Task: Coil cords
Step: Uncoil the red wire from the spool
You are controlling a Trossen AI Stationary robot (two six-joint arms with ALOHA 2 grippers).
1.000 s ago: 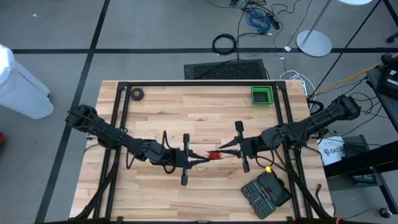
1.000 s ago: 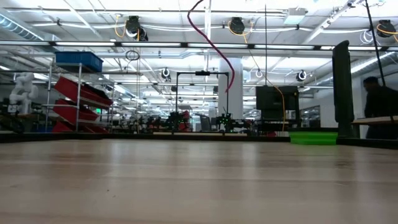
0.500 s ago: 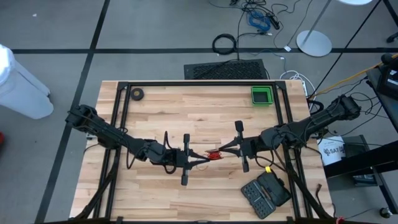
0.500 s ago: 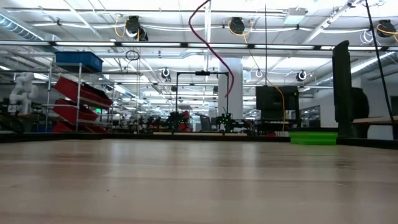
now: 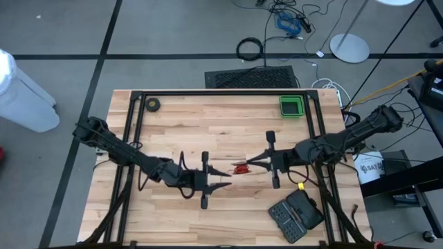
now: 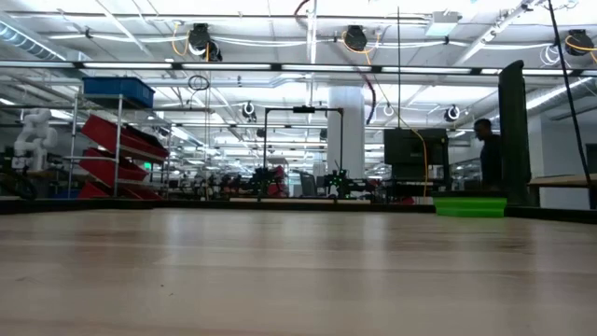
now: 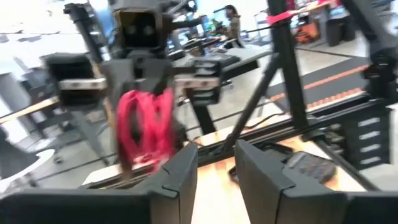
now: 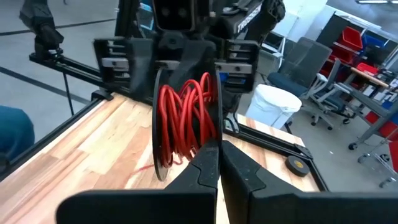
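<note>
Left tool (image 5: 223, 182) backs off from red cord (image 5: 240, 168), fingers apart, empty. Right tool (image 5: 250, 164) clamped on rim of reel (image 8: 163, 124). Cord light, limp, springy; grip on reel.

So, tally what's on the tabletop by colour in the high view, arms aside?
Red: 1, the cord bundle between the claws.
Green: 1, the bin.
Black: 2, the tape roll and the bit case.
Total: 4.

Wooden-slat bench (image 5: 221, 128) with black frame. Resting on it: a small black ring-shaped roll (image 5: 152, 104) at one far corner, green tray (image 5: 291, 106) opposite, black case (image 5: 295, 216) near edge.
</note>
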